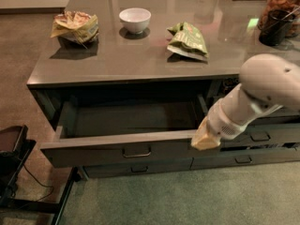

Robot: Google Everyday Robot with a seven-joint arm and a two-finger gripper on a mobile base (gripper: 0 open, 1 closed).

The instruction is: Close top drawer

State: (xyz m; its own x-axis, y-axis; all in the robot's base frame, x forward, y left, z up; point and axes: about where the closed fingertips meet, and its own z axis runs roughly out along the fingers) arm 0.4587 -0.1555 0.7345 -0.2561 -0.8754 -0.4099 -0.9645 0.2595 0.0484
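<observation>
Drawer open, claw at its right end

Top drawer (93, 154) sits pulled well out from under the worktop (122, 62), across the lower middle of the frame. Its long shallow box looks bare inside. The flat dark front panel carries one small metal loop handle (137, 152) near its middle.

The claw (205, 138) is at the right end of that front panel, against or just beside its top edge; contact cannot be made out for sure. Whether the claw is open or closed cannot be told, and it shows no hold on anything. The pale arm (255, 95) runs from it up to the right edge of the frame.

Below the open drawer lies another drawer front (136, 168) with a like handle. To the right, behind the arm, are narrower drawers (260, 136).

On the worktop, a white bowl (135, 20) stands at upper middle. A crumpled yellowish bag (75, 26) lies left of it and a green bag (188, 41) right of it, all well apart. A dark cup (274, 27) stands at the upper right. A black stand (11, 149) fills the lower left corner.
</observation>
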